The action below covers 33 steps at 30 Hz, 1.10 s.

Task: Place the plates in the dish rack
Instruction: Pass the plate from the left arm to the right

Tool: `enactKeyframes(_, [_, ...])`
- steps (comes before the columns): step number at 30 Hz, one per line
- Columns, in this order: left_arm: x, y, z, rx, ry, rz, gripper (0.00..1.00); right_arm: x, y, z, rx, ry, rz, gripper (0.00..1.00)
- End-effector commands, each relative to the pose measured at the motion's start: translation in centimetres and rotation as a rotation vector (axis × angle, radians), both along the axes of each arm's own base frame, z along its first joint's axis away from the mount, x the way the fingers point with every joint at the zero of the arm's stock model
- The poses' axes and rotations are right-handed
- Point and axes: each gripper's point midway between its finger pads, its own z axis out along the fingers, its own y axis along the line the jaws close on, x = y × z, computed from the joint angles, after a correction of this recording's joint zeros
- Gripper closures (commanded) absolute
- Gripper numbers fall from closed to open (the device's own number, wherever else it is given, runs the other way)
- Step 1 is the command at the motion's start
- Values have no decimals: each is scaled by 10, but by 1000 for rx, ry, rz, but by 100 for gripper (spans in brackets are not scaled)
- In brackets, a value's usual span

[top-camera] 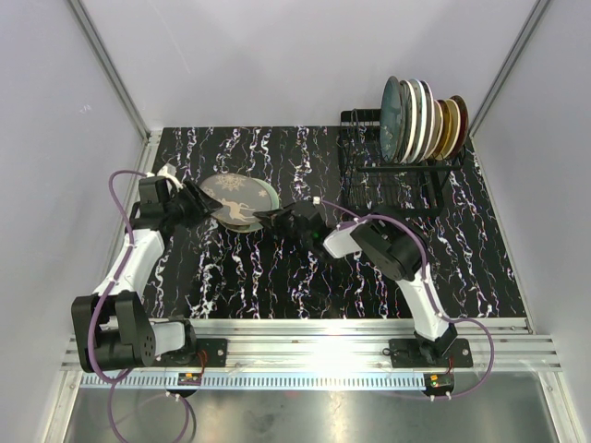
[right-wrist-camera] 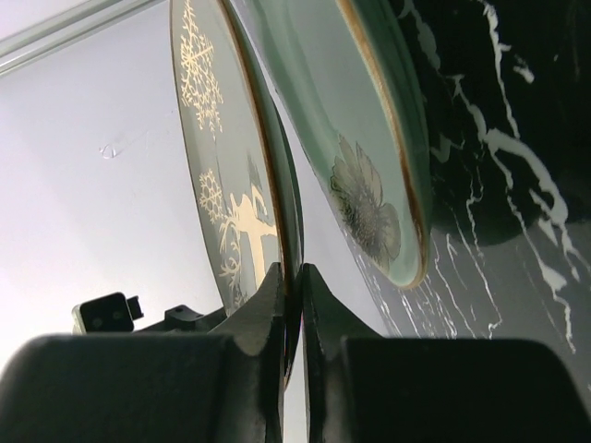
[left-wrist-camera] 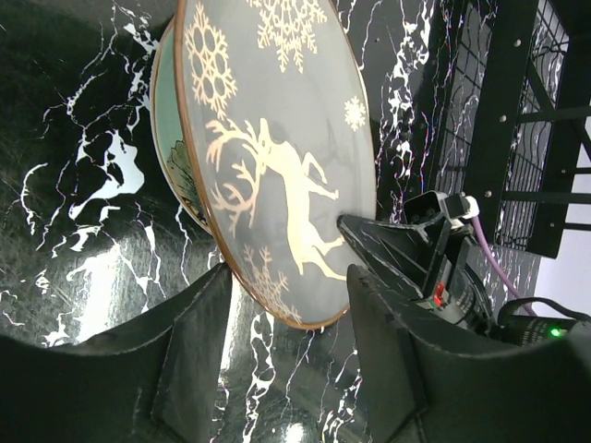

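Observation:
A blue-grey plate with a gold reindeer and snowflakes (top-camera: 231, 196) is tilted up off a teal plate with a flower print (top-camera: 269, 197) at the table's centre left. My right gripper (top-camera: 270, 218) is shut on the grey plate's rim; the right wrist view shows its fingers pinching the edge (right-wrist-camera: 294, 286), with the teal plate (right-wrist-camera: 369, 138) beside them. My left gripper (top-camera: 197, 205) is open at the plates' left side. In the left wrist view (left-wrist-camera: 286, 360) the grey plate (left-wrist-camera: 277, 157) reaches into the gap, untouched. The dish rack (top-camera: 397, 180) stands at the back right.
Several plates (top-camera: 423, 118) stand upright in the rack's far rows; its near slots show bare wire. The rack's black frame (left-wrist-camera: 517, 138) shows in the left wrist view beyond the right arm. Grey walls enclose the black marbled table (top-camera: 277, 277).

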Motion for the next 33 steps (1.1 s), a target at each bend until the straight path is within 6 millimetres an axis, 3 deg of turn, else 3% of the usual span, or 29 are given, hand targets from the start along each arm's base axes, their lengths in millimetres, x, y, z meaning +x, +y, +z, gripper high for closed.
enactKeyframes(1, [8,-3,26,13,-92,-34,44,-9,5,132,255,-224,26,100])
enactKeyframes(7, [8,3,26,49,-85,-15,41,-23,-3,160,273,-268,46,100])
enactKeyframes(10, [8,4,25,55,-79,-11,40,-35,0,162,248,-285,85,100])
enactKeyframes(21, [11,9,35,68,-108,-15,32,-74,1,129,75,-271,174,100])
enactKeyframes(22, [10,8,36,66,-108,-24,32,-77,-2,134,55,-286,183,100])
enactKeyframes(23, [11,9,37,68,-112,-26,32,-81,-3,124,2,-266,196,100])
enactKeyframes(27, [11,15,38,81,-109,-13,30,-87,-18,116,-109,-297,187,100])
enactKeyframes(28, [11,16,38,81,-109,-12,29,-89,-21,124,-111,-311,184,100])
enactKeyframes(33, [11,20,41,74,-114,-9,22,-93,-36,120,-236,-336,187,100])
